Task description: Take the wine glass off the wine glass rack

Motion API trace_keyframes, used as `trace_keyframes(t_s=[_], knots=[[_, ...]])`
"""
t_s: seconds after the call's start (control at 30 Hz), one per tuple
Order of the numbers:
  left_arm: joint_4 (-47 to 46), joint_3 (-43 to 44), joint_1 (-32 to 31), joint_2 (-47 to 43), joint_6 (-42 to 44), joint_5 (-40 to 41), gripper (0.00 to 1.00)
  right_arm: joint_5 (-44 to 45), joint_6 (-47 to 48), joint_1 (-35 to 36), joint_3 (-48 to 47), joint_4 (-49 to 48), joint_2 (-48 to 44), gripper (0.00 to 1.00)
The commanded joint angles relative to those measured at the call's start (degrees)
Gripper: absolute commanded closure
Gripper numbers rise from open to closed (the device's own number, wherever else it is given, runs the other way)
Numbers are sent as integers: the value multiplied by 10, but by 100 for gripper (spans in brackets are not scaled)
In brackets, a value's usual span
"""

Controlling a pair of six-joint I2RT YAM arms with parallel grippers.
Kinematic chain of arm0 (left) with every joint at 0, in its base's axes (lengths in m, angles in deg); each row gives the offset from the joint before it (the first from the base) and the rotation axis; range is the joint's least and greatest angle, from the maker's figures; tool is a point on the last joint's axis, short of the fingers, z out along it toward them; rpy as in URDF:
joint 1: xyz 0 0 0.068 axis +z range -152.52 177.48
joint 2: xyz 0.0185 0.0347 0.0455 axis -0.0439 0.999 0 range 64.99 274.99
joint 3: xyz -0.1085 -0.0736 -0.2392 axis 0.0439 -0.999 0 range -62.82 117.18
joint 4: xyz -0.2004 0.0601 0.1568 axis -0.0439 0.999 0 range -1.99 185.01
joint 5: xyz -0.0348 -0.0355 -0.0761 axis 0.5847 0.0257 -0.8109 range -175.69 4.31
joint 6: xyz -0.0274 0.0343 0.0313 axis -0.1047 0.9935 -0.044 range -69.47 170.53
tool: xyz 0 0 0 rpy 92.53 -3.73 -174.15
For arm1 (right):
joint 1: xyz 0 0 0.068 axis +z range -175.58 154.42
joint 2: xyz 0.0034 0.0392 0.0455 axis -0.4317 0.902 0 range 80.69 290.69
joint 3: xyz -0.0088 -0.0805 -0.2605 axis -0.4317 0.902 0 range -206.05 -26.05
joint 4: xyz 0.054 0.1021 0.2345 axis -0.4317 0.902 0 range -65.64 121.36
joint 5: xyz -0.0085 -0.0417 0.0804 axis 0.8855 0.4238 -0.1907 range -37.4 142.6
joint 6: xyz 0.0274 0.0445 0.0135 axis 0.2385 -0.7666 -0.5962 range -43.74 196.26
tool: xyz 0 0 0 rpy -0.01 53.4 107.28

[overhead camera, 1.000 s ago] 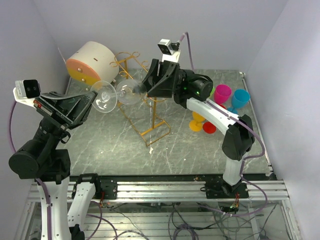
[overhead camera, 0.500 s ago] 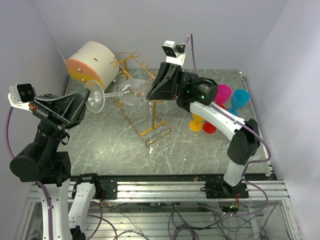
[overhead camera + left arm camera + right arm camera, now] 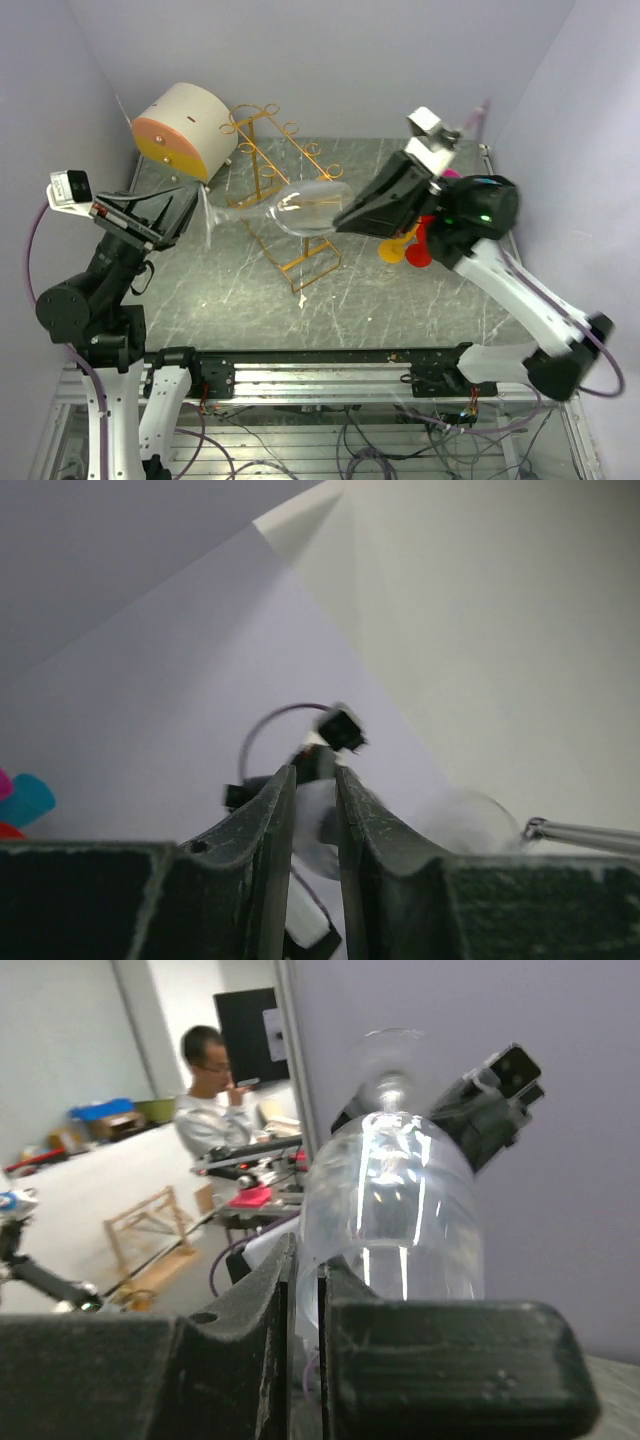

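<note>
Round white-and-orange box [image 3: 185, 128] at back left, yellow cup [image 3: 392, 248] beside red cup [image 3: 421, 252]; grey marbled table [image 3: 380, 310]

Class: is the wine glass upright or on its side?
On its side: the wine glass lies level, bowl rim in the right pincer.

No text, label, brand or number is legible on anything.

Bright, even light from overhead; only faint, soft shadows on the table [image 3: 350, 300]; white glare streaks run down the wine glass [image 3: 400, 1210]; the fingers [image 3: 262, 865] close to the left wrist lens are sharp, everything behind them hazy
</note>
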Motion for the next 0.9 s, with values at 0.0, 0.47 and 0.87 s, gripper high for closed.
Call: trace_keyframes(t_s=[0.0, 0.47, 0.87], knots=[[130, 16, 3, 10, 116, -6, 67, 98, 372, 9, -37, 430, -148, 100], [539, 251, 3, 148, 521, 115, 67, 856, 600, 9, -235, 1100, -243, 100], [670, 204, 2, 190, 696, 261, 70, 1147, 439, 14, -254, 1380, -186, 100]])
